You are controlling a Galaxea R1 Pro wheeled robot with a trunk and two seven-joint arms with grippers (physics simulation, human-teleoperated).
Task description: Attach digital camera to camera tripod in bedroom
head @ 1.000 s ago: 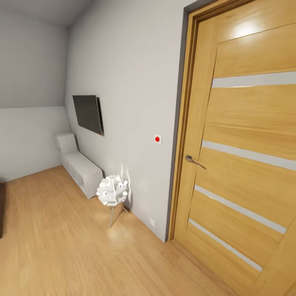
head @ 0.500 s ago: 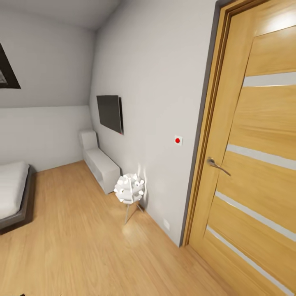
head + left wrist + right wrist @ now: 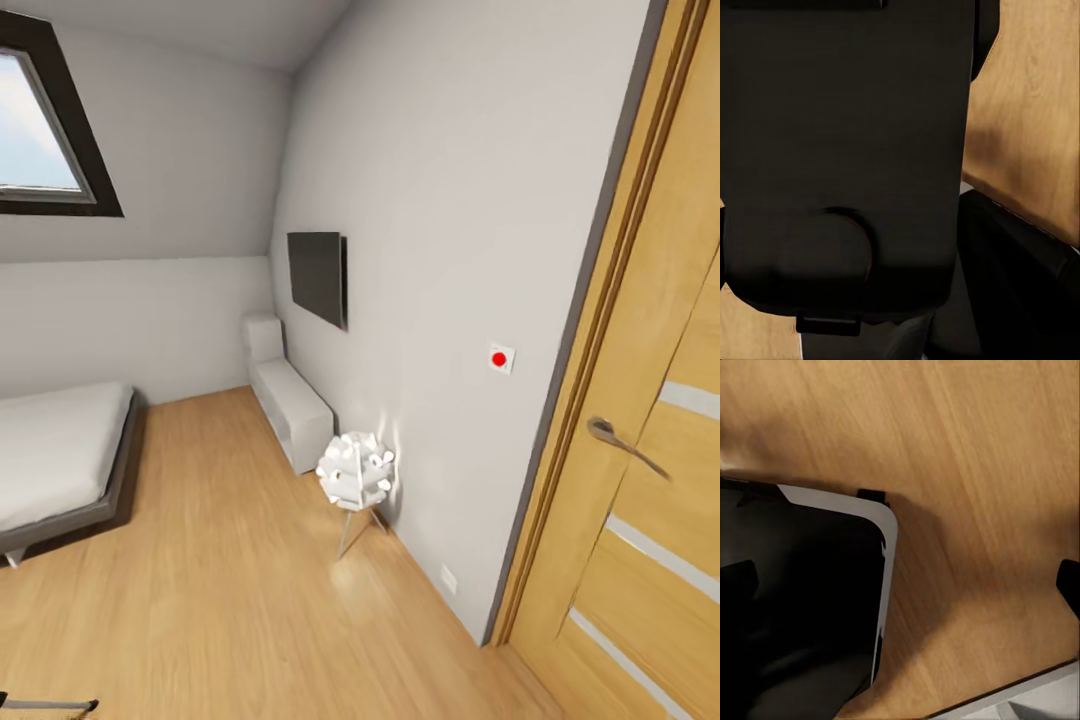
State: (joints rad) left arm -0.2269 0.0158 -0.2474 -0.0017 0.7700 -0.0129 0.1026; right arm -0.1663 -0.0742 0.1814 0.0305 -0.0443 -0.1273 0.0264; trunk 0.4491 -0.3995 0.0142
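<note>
Looking down my left wrist feed first, I've got a big dark black slab (image 3: 847, 150) right up against the lens, with light wood floor (image 3: 1031, 112) past its edge; I cannot tell whether the left gripper is parted or clenched. On the right wrist feed it's a black body with a pale grey rim (image 3: 886, 577) over the same wood planks (image 3: 960, 450), and again I cannot tell the right gripper's state.

Out on the head view, I'm in the bedroom: light wood floor (image 3: 230, 600) runs ahead to a pale grey wall (image 3: 440, 220). On my right stands the honey-coloured wooden door with pale stripes (image 3: 680, 330) and a silver lever handle (image 3: 622, 440). Just beside its frame, a small white wall switch with a red dot (image 3: 501, 358). Low against the wall, a white spiky ball lamp on thin metal legs (image 3: 356, 472), and beyond it a long white low cabinet (image 3: 290, 405). Above that hangs a flat black screen (image 3: 318, 275). At far left, the low grey bed with a white mattress (image 3: 60, 460), and above it a dark-framed skylight (image 3: 45, 130) in the sloped ceiling. I can't make out the digital camera or the tripod from here.
</note>
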